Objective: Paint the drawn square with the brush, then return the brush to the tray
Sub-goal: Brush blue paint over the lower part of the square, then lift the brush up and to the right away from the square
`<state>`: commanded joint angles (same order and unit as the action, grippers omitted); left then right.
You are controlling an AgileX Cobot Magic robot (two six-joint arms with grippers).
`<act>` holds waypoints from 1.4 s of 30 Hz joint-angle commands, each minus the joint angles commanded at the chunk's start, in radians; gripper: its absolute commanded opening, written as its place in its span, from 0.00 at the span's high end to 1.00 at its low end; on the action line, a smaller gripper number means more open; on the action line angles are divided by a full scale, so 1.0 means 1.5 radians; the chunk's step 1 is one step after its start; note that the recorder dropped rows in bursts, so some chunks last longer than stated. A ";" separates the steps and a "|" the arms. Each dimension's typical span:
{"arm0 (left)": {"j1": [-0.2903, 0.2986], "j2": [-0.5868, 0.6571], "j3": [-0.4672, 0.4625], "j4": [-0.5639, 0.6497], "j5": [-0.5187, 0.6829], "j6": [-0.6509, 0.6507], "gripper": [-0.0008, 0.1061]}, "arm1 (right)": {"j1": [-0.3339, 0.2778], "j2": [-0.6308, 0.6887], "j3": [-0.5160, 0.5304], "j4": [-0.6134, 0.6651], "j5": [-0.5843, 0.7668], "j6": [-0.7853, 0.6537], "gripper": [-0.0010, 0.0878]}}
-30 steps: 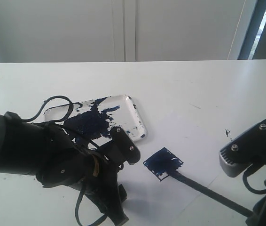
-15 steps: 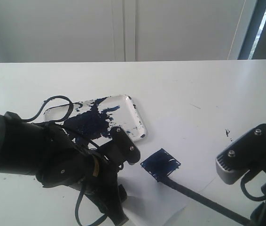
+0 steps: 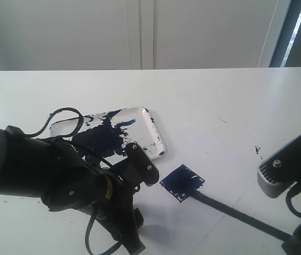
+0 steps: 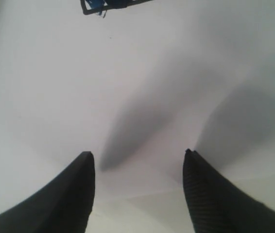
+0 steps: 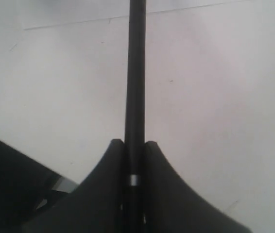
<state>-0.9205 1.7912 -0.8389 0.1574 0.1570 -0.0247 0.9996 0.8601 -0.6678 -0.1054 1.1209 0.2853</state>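
Here the right pincer (image 5: 134,142) clamps the brush (image 3: 235,215) near its tail, so the tip reaches the square (image 3: 182,182), mostly blue, at five o'clock from the tray (image 3: 142,125). The left pincer (image 4: 137,152) hangs open above the table (image 3: 219,101), holding nothing.

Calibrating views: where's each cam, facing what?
Exterior: raised, looking across the table at tray, drawn square, brush; both arms in foreground.
Left wrist: behind the open left gripper, facing table; drawn square at edge.
Right wrist: behind right gripper, looking along the clamped brush.
Shared: exterior and left wrist both show the drawn square.
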 joint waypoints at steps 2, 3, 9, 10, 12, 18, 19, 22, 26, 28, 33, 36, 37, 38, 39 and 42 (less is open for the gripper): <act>0.000 0.000 0.000 0.000 -0.001 0.000 0.44 | 0.000 0.000 0.000 0.001 0.000 0.000 0.99; 0.000 0.000 0.000 0.000 -0.002 0.000 0.44 | 0.000 0.000 0.000 0.001 0.000 0.000 0.99; 0.000 0.000 0.000 0.000 -0.004 0.000 0.44 | 0.000 0.002 0.000 0.001 0.000 -0.005 0.99; 0.000 0.000 0.000 0.000 -0.004 0.000 0.44 | 0.000 0.003 0.000 0.001 0.000 -0.006 0.99; 0.000 0.000 0.000 0.000 -0.004 0.000 0.44 | 0.000 0.004 0.000 -0.003 0.003 -0.006 0.99; 0.000 0.000 0.000 0.000 -0.004 0.001 0.44 | 0.000 0.004 0.000 -0.072 0.023 0.032 0.99; 0.000 0.000 0.000 0.000 -0.004 0.001 0.44 | 0.000 0.004 0.000 -0.076 0.023 0.035 0.99; 0.000 0.000 0.000 0.000 -0.004 0.001 0.44 | 0.000 0.004 0.000 -0.101 0.023 0.056 0.99; 0.000 0.000 0.000 0.000 -0.005 0.001 0.44 | 0.000 0.004 0.000 -0.075 0.019 0.045 0.99; 0.000 0.000 0.000 0.000 -0.005 0.001 0.44 | 0.000 0.004 0.000 -0.029 0.012 0.016 0.99; 0.000 0.000 0.000 0.000 -0.007 0.003 0.44 | 0.000 0.004 0.000 0.009 -0.007 -0.009 0.99; 0.000 0.000 0.000 0.000 -0.007 0.003 0.44 | 0.000 0.004 0.000 -0.029 -0.007 -0.006 0.99; 0.000 0.000 0.000 0.000 -0.007 0.003 0.44 | 0.000 0.004 0.000 -0.051 -0.003 0.008 0.99; 0.000 0.000 0.000 0.000 -0.007 0.003 0.44 | 0.000 0.004 0.000 -0.066 -0.001 0.015 0.99; 0.000 0.000 0.000 0.000 -0.007 0.003 0.44 | 0.000 0.004 0.000 -0.088 -0.001 0.026 0.99; 0.000 0.000 0.000 0.000 -0.007 0.003 0.44 | 0.000 0.004 0.000 -0.123 -0.013 0.054 0.99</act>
<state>-0.9205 1.7912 -0.8389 0.1574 0.1471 -0.0208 0.9996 0.8656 -0.6678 -0.2892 1.1008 0.3666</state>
